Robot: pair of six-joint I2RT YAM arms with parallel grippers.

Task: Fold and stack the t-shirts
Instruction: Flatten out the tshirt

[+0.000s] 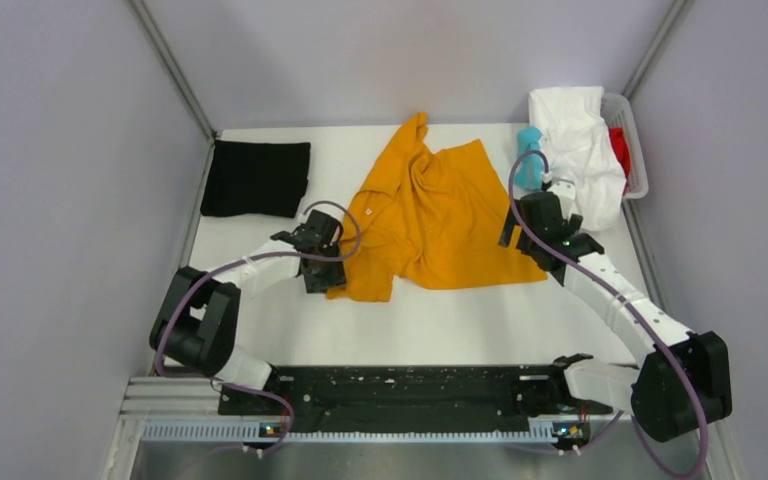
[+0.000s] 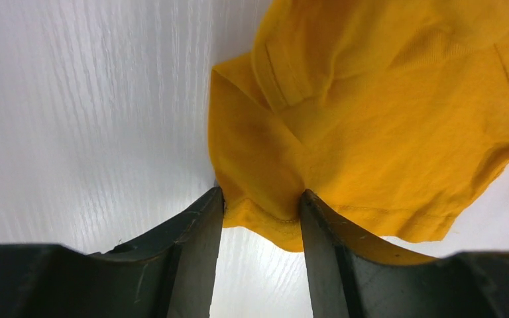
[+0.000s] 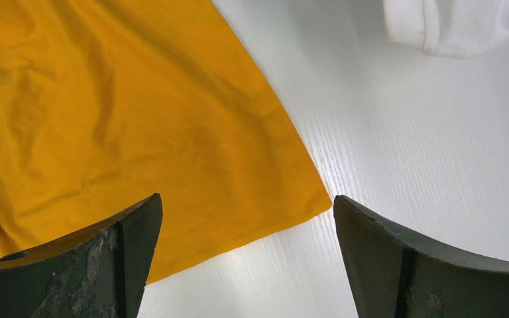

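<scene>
A mustard-orange t-shirt (image 1: 430, 215) lies crumpled and partly spread in the middle of the white table. My left gripper (image 1: 320, 272) sits at its near left corner, and in the left wrist view the gripper (image 2: 262, 195) is part open around the shirt's hem (image 2: 265, 218), which is bunched between the jaws. My right gripper (image 1: 532, 240) hovers open over the shirt's near right corner; in the right wrist view this gripper (image 3: 245, 199) has that corner (image 3: 298, 199) between its wide jaws, untouched. A folded black t-shirt (image 1: 256, 178) lies at the far left.
A white basket (image 1: 642, 150) at the far right holds a white shirt (image 1: 580, 140), which spills onto the table, and teal (image 1: 529, 150) and red (image 1: 620, 150) ones. The white shirt's edge shows in the right wrist view (image 3: 451, 26). Grey walls surround the table.
</scene>
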